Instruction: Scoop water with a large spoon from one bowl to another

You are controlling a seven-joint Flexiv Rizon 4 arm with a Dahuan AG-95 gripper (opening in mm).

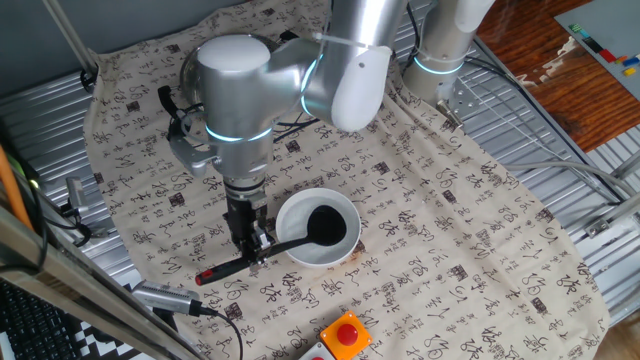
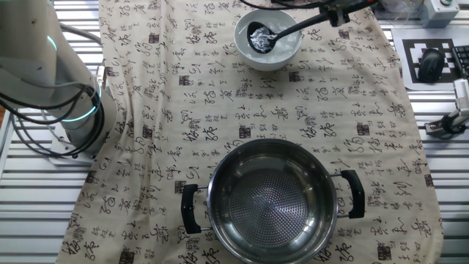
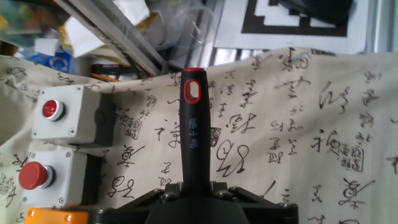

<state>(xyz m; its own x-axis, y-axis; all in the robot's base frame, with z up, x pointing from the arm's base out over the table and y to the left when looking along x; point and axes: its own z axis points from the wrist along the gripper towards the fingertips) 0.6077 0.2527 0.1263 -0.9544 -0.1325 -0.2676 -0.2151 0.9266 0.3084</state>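
I grip the ladle (image 1: pixel 262 252) by its handle in my hand (image 1: pixel 252 243), the fingers clamped on the black shaft partway along it. The handle runs nearly level, its red tip pointing away from the white bowl (image 1: pixel 317 228), and the cup sits down inside that bowl. In the other fixed view the cup (image 2: pixel 261 38) glistens in the white bowl (image 2: pixel 268 39), which stands near the far edge of the table, on the patterned cloth (image 2: pixel 242 117). The steel bowl (image 2: pixel 272 202) stands well apart from it, at the near edge in that view, with its two black handles out to either side; I cannot tell whether it holds any water. In the hand view the handle (image 3: pixel 191 124) rises straight up from between my fingers, and two button boxes (image 3: pixel 59 143) lie on the cloth beside it, near the table edge.
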